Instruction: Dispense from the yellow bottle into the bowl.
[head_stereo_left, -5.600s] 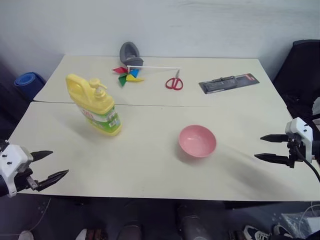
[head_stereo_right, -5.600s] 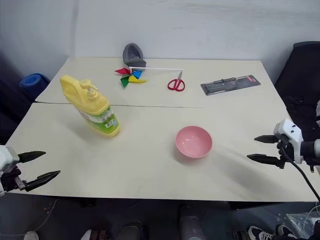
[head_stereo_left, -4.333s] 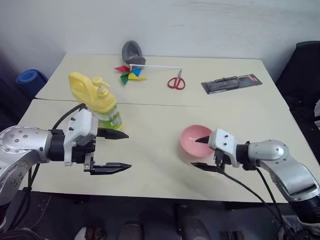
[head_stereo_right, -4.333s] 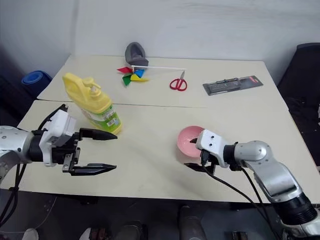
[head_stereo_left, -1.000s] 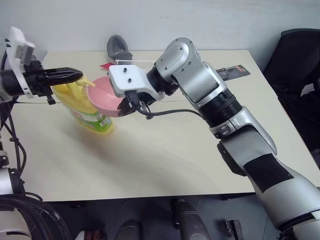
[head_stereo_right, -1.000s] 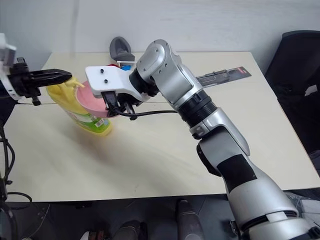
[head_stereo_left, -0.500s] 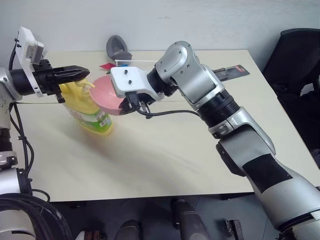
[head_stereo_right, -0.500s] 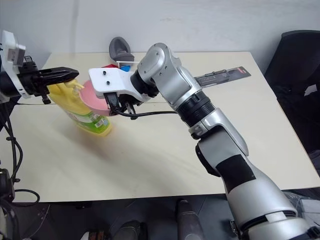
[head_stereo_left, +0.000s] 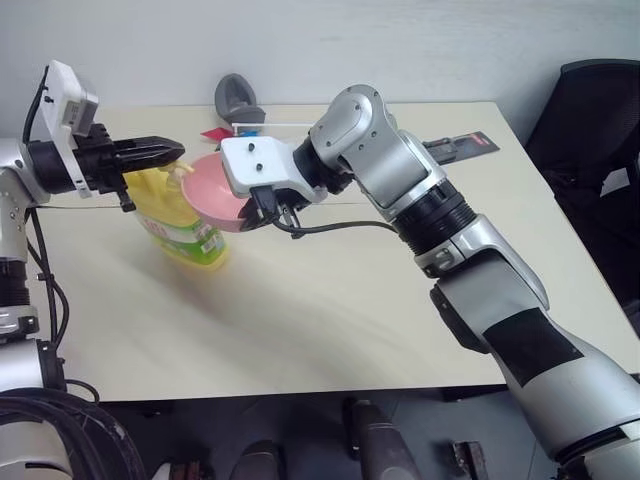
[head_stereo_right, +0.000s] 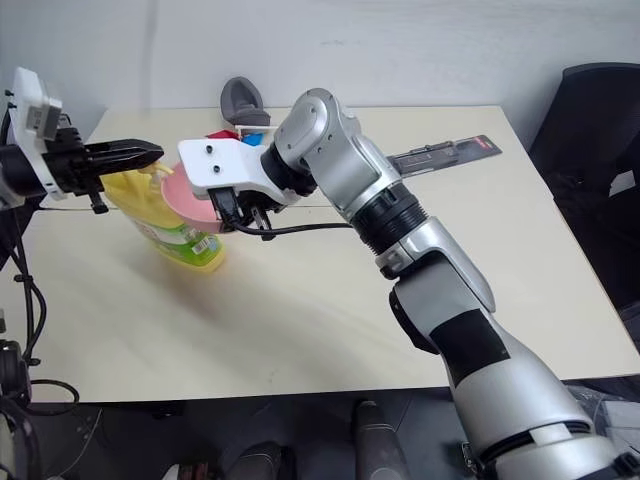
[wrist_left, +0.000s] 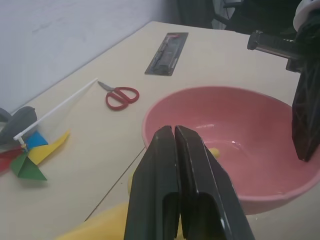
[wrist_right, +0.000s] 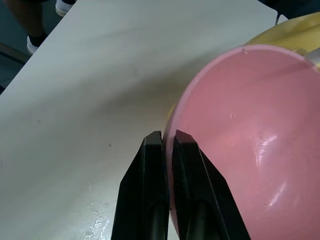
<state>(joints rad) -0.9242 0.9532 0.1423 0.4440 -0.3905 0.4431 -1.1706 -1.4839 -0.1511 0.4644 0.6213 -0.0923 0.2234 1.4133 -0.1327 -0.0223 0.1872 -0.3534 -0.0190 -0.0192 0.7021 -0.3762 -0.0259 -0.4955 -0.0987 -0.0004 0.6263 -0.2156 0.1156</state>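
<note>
Two arms meet over the bench (head_stereo_left: 330, 300) in the head views: the right end effector (head_stereo_left: 262, 212) pinches the rim of the pink bowl (head_stereo_left: 215, 193), lifted and tilted just beside the yellow bottle (head_stereo_left: 185, 225). The left end effector (head_stereo_left: 170, 151), fingers pressed together and empty, hovers above the pump. From the left wrist, the bowl lies just past the closed fingers (wrist_left: 170, 200). From the right wrist, the fingers (wrist_right: 150, 190) clamp the bowl's rim.

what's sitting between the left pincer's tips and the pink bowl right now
Only the yellow bottle's pump top lies there, just under the shut left pincer, its spout reaching toward the pink bowl held by the right pincer. The left eye view shows it.
</note>
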